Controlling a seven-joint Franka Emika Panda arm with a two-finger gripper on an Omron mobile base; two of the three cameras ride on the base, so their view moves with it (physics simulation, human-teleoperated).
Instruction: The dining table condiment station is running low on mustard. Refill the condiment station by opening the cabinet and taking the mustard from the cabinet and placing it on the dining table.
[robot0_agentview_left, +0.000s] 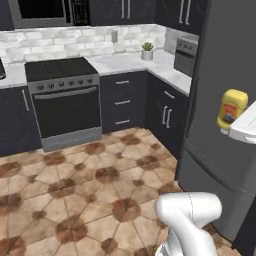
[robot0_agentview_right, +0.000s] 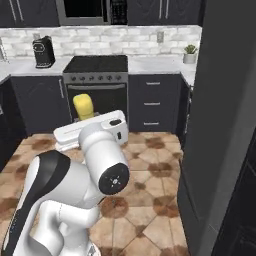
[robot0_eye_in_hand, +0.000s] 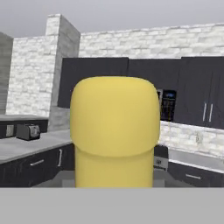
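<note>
The mustard (robot0_agentview_left: 231, 108) is a small yellow squeeze bottle with an orange-red label. It hangs in the air in front of the grey refrigerator. My gripper (robot0_agentview_left: 227, 126) is shut on its lower part, and the white hand reaches in from the right edge. In the right base view the mustard (robot0_agentview_right: 84, 106) stands upright just behind the white hand. In the hand view the mustard (robot0_eye_in_hand: 114, 131) rises close in front and hides the fingertips. The dining table is out of view. I cannot tell whether the dark panel (robot0_agentview_right: 242, 205) right of the refrigerator is the cabinet.
The grey refrigerator (robot0_agentview_left: 220, 75) stands close on the right. A stove (robot0_agentview_left: 62, 100) and dark drawers (robot0_agentview_left: 122, 102) line the back wall. A potted plant (robot0_agentview_left: 147, 50), a coffee maker (robot0_agentview_right: 44, 51) and a toaster (robot0_eye_in_hand: 27, 131) sit on counters. Tiled floor (robot0_agentview_left: 85, 185) lies open ahead.
</note>
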